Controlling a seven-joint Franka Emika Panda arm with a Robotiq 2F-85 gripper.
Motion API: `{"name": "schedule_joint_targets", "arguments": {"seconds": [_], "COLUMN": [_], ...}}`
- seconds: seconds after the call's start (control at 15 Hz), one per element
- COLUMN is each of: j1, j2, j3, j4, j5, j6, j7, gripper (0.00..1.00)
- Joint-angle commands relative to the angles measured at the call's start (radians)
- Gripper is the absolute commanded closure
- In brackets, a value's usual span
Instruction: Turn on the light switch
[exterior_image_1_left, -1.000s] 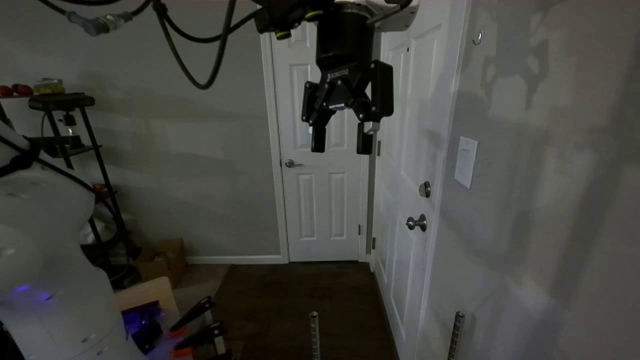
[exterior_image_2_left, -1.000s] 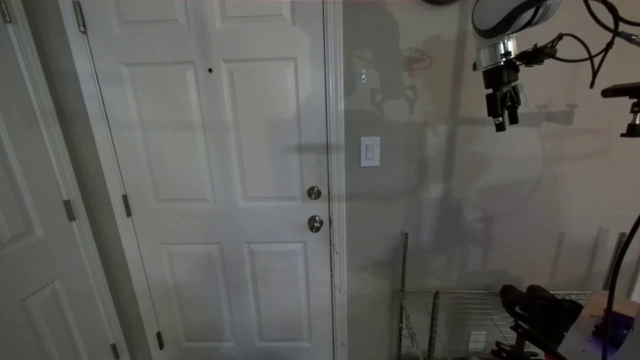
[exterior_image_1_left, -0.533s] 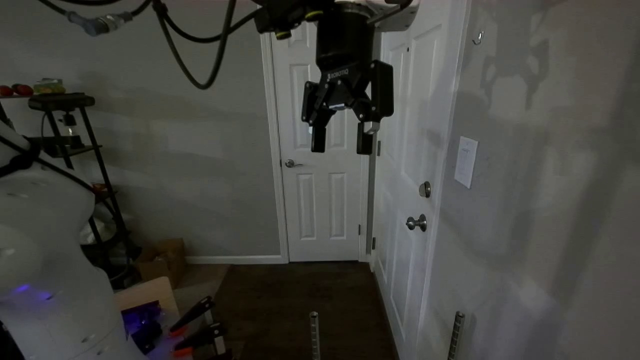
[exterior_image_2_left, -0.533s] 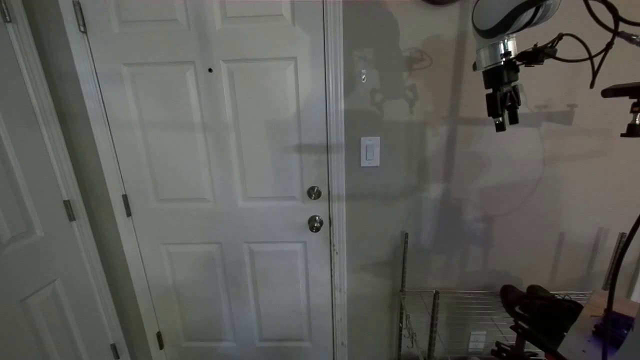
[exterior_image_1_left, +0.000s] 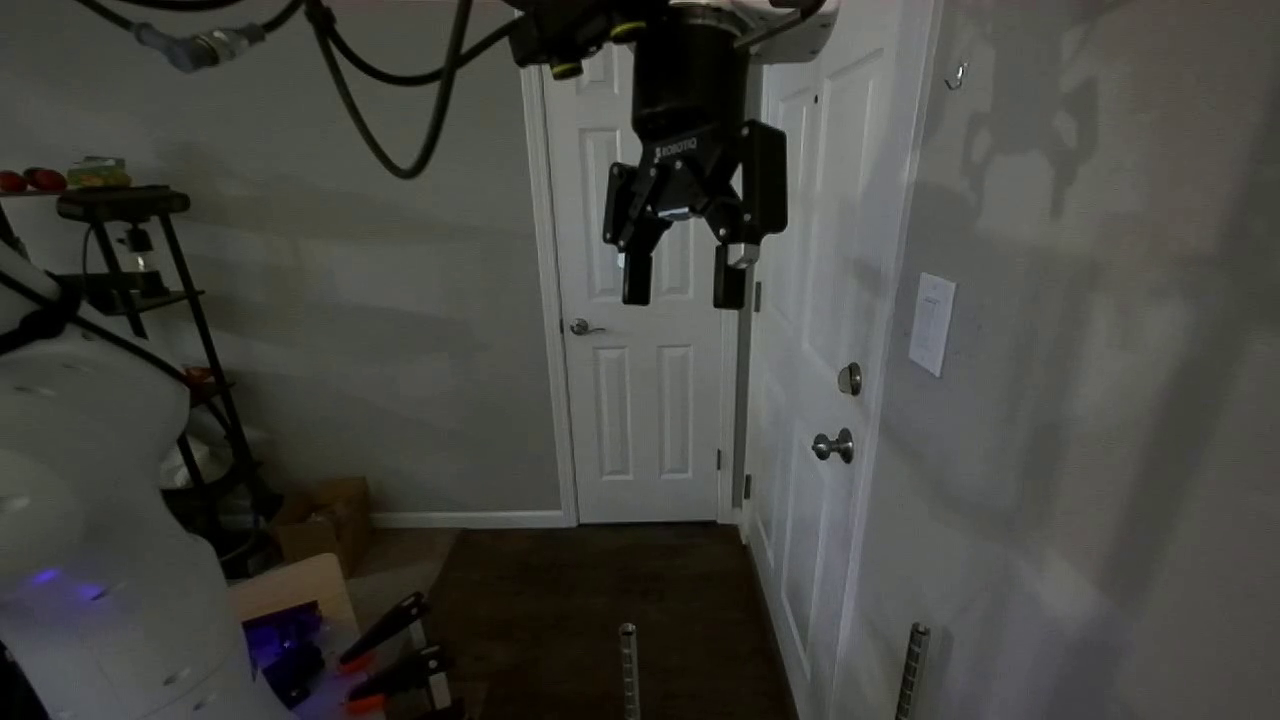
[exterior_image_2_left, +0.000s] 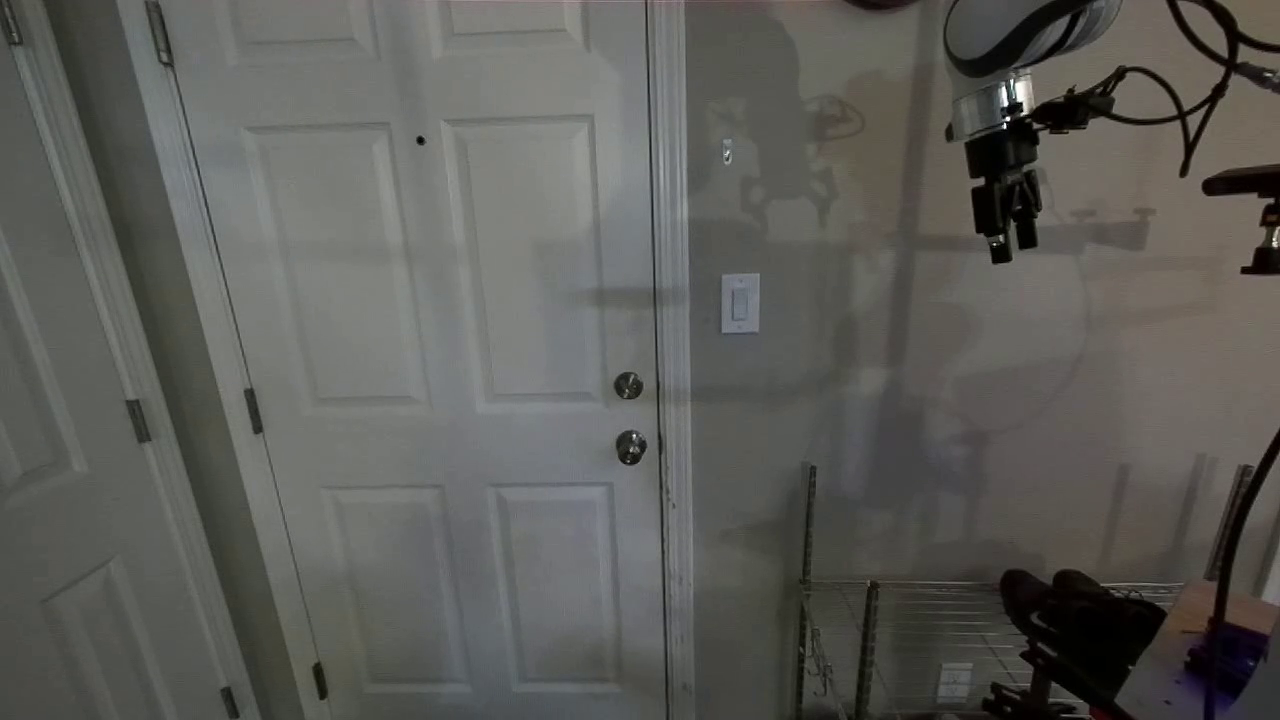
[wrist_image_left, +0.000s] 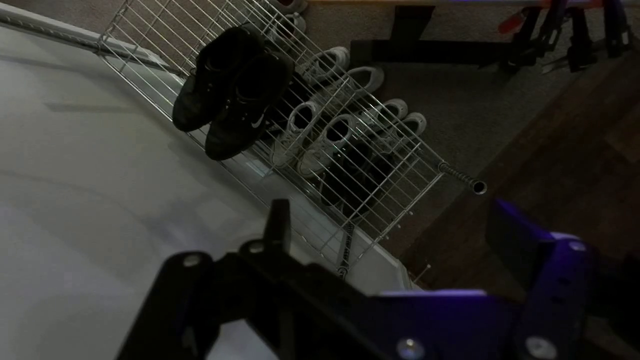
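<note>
The light switch is a small white upright plate on the grey wall just right of the door frame. It also shows in an exterior view, with a pale rocker in its middle. My gripper points down with its fingers apart and nothing between them. It hangs left of the switch in one exterior view, and in the other the gripper is to the right of the switch and a little higher. In the wrist view the open gripper shows over the floor and a rack; the switch is out of that view.
A white door with a round knob and a deadbolt is beside the switch. A metal hook is above it. A wire rack with several shoes stands below along the wall. Dark cables hang by the arm.
</note>
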Motion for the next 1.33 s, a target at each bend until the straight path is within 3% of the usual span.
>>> {"name": "schedule_joint_targets", "arguments": {"seconds": [0.0,0.27,0.4,0.87,1.27], "j1": [0.004,-0.008,-0.005,0.030,0.031], "j2": [-0.011,-0.016,0.041,0.287,0.442], "j3": [0.011,0.002,-0.021,-0.007,0.037], "j4": [0.001,0.004,0.015,0.058,0.125], "j5": [-0.027,-0.071,-0.078,0.002,0.155], "j6": [-0.020,0.022,0.117,0.622,0.908], "j7": [0.016,0.029,0.018,0.005,0.004], "gripper": [0.00,0.00,0.00,0.00,0.00]}}
